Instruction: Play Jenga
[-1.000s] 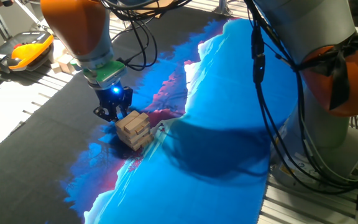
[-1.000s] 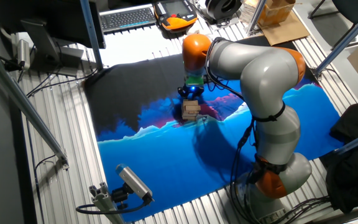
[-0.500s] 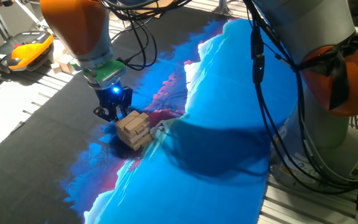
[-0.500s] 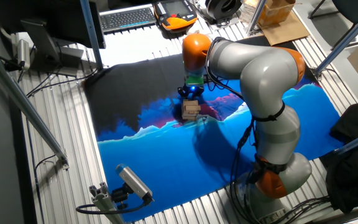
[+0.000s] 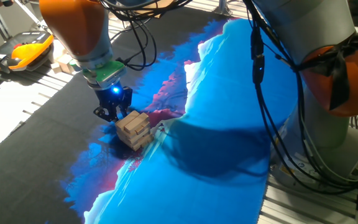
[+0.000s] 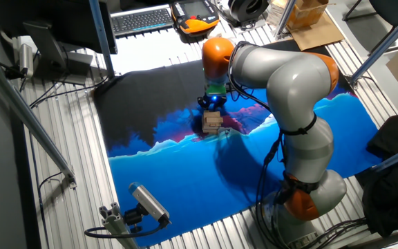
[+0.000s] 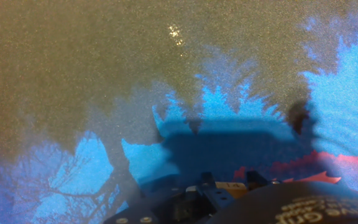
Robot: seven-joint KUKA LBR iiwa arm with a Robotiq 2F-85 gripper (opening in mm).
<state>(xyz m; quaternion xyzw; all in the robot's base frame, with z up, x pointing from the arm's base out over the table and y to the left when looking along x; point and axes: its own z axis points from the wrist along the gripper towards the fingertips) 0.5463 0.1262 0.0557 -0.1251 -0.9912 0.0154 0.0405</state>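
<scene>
The Jenga (image 5: pixel 133 129) tower is a short stack of pale, bare-wood blocks, laid in crosswise layers, about four of them as far as I can count. The layers do not line up cleanly; the top ones sit a little twisted against those below, so the corners step in and out. It stands on the printed cloth (image 5: pixel 229 93), right where the black part of the print gives way to the blue and pink mountain pattern.

Taking the tower as the mark, the gripper (image 5: pixel 112 112) is on its black-cloth side, low down and hard against it, the dark fingers at about the height of the upper layers. From one fixed view the fingertips look to be touching the far face of the stack, though I cannot see a gap or a contact for certain. From the other fixed view the gripper (image 6: pixel 212 103) sits just beyond the Jenga (image 6: pixel 212 122), with its blue light glowing directly above the blocks.

Whether the fingers are spread or pinched together I cannot tell; they are too small and dark in both fixed views, and the hand view shows only cloth, shadow and a bit of dark housing.

Away from the tower, past the black cloth's far edge, lies an orange-and-black teach pendant (image 5: pixel 28 48).
</scene>
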